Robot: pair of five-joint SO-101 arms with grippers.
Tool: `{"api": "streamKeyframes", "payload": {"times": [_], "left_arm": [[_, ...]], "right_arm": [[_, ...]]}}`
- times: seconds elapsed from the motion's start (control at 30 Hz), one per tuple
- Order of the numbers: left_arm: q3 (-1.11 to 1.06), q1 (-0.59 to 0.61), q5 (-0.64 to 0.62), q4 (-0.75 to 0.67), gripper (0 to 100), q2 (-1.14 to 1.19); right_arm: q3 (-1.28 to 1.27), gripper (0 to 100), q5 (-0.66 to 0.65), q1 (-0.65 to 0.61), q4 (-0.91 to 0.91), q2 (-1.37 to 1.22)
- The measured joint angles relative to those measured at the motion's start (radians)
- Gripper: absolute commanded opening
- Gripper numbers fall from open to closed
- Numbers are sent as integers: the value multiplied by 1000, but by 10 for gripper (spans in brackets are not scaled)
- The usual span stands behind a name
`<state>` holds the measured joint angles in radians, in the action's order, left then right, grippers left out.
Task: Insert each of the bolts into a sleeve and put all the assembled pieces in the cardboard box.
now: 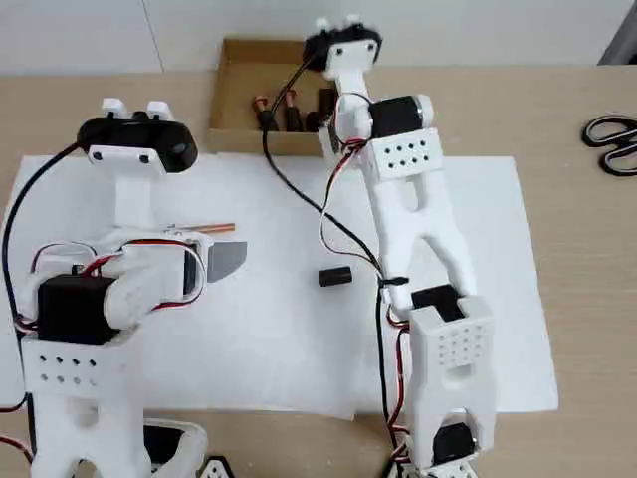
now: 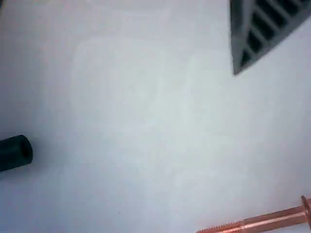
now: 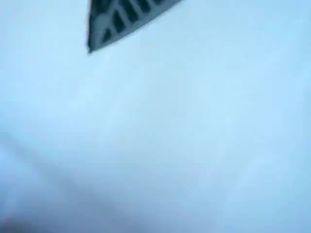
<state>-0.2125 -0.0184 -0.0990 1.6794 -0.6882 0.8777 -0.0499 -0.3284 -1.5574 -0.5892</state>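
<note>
**A:** What could go wrong here?

**B:** The thin copper bolt (image 1: 204,230) lies flat just beside the released left gripper (image 1: 221,249), so a skewed pinch could roll it away. The short black cylindrical sleeve (image 1: 336,276) sits mid-sheet, just beside the right arm's black cable (image 1: 320,207), which might nudge it.

**A:** And the right gripper (image 3: 104,36)?

**B:** Released or clenched, I cannot tell. It hangs by the brown cardboard box (image 1: 244,141), which holds assembled pieces (image 1: 289,112).

**A:** And the surroundings?

**B:** A white paper sheet (image 1: 259,339) on a pale wooden table (image 1: 557,80), with black-handled scissors (image 1: 612,141) at the edge.

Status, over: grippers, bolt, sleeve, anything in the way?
Left gripper low beside bolt, loose on paper. Right gripper at cardboard box. Sleeve lying free, black cable close by.
</note>
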Motion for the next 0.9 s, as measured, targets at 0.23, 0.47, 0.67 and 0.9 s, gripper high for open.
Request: {"api": "streamKeyframes", "payload": {"times": [0.23, 0.47, 0.67, 0.9], "left_arm": [[0, 0, 0, 0, 313, 0], [0, 0, 0, 0, 313, 0], [0, 0, 0, 0, 313, 0], [0, 5, 0, 0, 313, 0]], "right_arm": [[-32, 297, -34, 3, -112, 5], [-262, 296, -345, -15, -121, 8], [-417, 296, -586, -18, -121, 11], [-557, 297, -671, -20, -121, 222]]}}
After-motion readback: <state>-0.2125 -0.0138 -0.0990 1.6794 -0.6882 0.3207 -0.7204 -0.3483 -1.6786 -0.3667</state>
